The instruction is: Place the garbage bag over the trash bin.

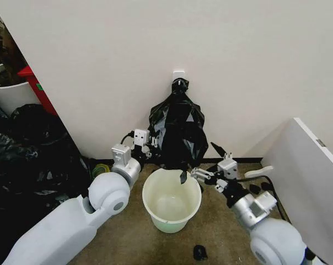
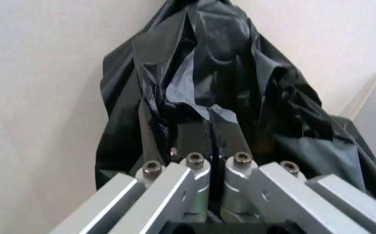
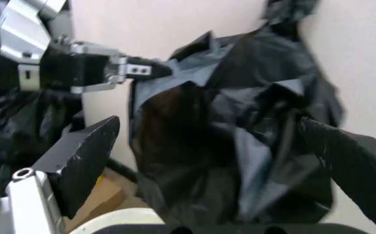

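Left hand (image 1: 150, 144) is pinched tight on the left edge of the bag (image 1: 177, 130); in the left wrist view its fingers (image 2: 208, 146) meet on a fold of the black film (image 2: 240, 97). Right hand (image 1: 197, 175) sits over the far rim of the bin (image 1: 171, 200), jaws wide apart; the right wrist view shows its two dark pads (image 3: 84, 156) spread with the bag (image 3: 240, 146) between and beyond them, and the left hand (image 3: 132, 70) on the bag's far edge. A small scrap of film hangs near the right hand's fingertips; it is not gripped.

Bag position: hanging against the wall from a white hook (image 1: 179, 74), lower edge just behind and above the bin. Bin stands on the floor between the two arms, mouth bare.

Step, in our judgement: taking hold of the bag's mouth, left side secured, right side not yet. Next move calls for the right hand to close on the opposite edge, then both to spread the mouth and bring it down over the rim.

Surroundings: small black object (image 1: 199, 252) on the floor in front of the bin; heap of black sacks (image 1: 28, 154) to the left; white panel (image 1: 310, 182) close on the right, crowding the right arm. The hook's hold on the bag's top may resist the pull.
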`<state>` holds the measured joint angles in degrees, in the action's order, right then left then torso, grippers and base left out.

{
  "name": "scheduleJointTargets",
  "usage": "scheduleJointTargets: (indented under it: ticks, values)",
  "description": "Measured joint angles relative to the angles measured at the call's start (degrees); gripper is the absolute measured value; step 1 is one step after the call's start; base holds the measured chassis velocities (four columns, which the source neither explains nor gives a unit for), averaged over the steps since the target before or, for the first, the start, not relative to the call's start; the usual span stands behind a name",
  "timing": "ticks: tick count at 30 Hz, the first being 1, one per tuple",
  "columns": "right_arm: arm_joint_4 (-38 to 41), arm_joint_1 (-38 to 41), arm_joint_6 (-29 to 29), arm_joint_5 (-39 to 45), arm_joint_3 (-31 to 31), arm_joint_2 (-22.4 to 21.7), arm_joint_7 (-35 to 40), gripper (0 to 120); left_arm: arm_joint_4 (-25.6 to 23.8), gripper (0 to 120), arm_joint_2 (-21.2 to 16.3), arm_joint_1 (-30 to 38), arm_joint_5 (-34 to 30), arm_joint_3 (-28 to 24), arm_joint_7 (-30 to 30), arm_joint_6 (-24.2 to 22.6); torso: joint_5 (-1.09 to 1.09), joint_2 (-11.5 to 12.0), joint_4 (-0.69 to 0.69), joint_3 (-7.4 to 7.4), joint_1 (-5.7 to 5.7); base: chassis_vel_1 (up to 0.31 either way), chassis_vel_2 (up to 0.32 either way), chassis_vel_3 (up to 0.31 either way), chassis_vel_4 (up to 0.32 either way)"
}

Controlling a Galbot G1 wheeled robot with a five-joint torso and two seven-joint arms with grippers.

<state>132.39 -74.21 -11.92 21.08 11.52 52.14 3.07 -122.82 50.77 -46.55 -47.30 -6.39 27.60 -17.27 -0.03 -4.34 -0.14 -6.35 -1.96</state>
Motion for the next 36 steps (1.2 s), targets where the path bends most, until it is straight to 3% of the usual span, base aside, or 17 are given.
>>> scheduleJointTargets:
  ticks: [4, 8, 11, 12, 20, 32, 36]
  values:
    - [-2.5, 7.0, -2.2, 1.9, -3.5, -2.2, 1.1, 100, -0.1, 0, 0.0, -0.9, 0.4, 0.7, -0.2, 0.1, 0.0, 0.0, 0.0, 0.0, 0.0, 0.0, 0.0, 0.0, 0.0]
    - [-7.8, 17.4, -5.1, 3.2, -10.7, -3.9, 2.9, 100, -0.6, 0, -0.3, -2.4, 0.7, 1.8, -0.6, 0.4, -0.01, 0.0, 0.01, -0.01, 0.0, 0.0, 0.0, 0.0, 0.0]
    - [-9.1, 21.1, -8.3, 3.6, -13.7, -3.6, 4.1, 100, -0.9, 0, -0.4, -2.6, 0.7, 2.0, -0.7, 0.4, 0.0, 0.0, 0.0, 0.0, 0.0, 0.0, 0.0, 0.0, 0.0]
    - [-10.2, 24.7, -11.9, 4.5, -16.3, -2.8, 6.1, 97, -1.1, 0, -0.4, -2.8, 0.8, 2.0, -0.8, 0.5, 0.0, 0.0, 0.01, -0.01, 0.0, 0.0, 0.0, 0.0, 0.0]
    - [-12.6, 33.5, -19.3, 5.8, -22.8, -2.2, 11.4, 88, -1.8, 0, -0.4, -3.8, 1.7, 2.5, -1.5, 0.9, -0.01, 0.0, 0.0, 0.0, -0.01, 0.0, 0.0, 0.0, 0.0]
    - [-14.1, 37.0, -26.7, 7.2, -25.2, -3.0, 17.7, 49, -3.6, 0, -0.6, -4.6, 1.4, 3.8, -1.8, 1.0, 0.0, 0.0, 0.0, 0.0, 0.0, 0.0, 0.0, 0.0, 0.0]
    - [-13.5, 37.1, -27.9, 7.0, -25.5, -4.2, 17.9, 29, -3.6, 0, -0.4, -4.9, 1.2, 3.8, -1.8, 1.0, 0.0, 0.0, 0.0, 0.0, 0.0, 0.0, 0.0, 0.0, 0.0]
